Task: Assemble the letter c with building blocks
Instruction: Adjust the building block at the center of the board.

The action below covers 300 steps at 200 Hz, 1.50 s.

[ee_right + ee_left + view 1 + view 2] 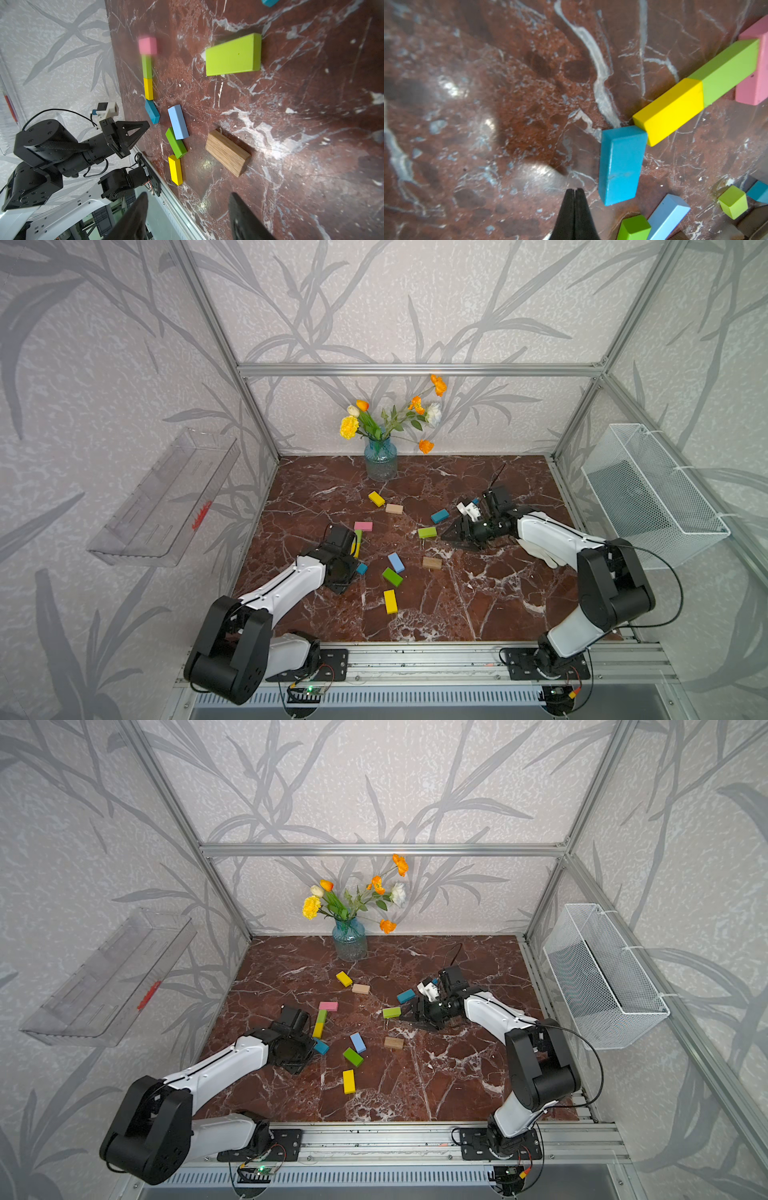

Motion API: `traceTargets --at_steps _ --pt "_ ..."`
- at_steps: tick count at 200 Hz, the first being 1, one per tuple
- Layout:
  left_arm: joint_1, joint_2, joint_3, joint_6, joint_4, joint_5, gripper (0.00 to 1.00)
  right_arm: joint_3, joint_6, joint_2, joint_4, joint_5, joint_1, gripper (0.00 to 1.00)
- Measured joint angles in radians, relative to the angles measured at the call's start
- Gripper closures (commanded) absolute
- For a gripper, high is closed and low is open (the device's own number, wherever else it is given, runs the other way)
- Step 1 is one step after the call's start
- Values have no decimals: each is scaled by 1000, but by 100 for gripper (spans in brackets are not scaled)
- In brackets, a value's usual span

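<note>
Left hand (575, 190) pinched closed, empty, just beside the teal block (620, 164) on the counter (488, 104). Its corner touches the yellow block (670, 110) ending the column (726, 68). I'd nudge teal square slowly and spare the column. Farther out, right hand (188, 197) spread open, empty, near a lime block (232, 55).

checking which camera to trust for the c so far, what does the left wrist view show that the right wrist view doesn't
Left wrist only: a close-up of the left gripper with its tips pressed together, nothing between them, close to the teal block.
Right wrist only: the open, empty right gripper, a loose yellow block and the rest of the left arm.
Both: the row of pink block, lime green block, yellow block and teal block, plus the light blue block.
</note>
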Motion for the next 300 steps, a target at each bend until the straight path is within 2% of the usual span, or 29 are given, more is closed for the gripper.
traceTargets --at_steps 37,99,168,300 --pt "0 2 5 20 -49 34 100 0 7 -3 0 0 0 39" --pt "-1 68 31 31 -28 85 100 0 7 -16 0 0 -1 39" --pt "-1 124 47 49 31 104 100 -2 7 -17 1 0 -1 39" --pt "-1 146 49 40 93 121 100 -7 7 -17 8 0 -1 39"
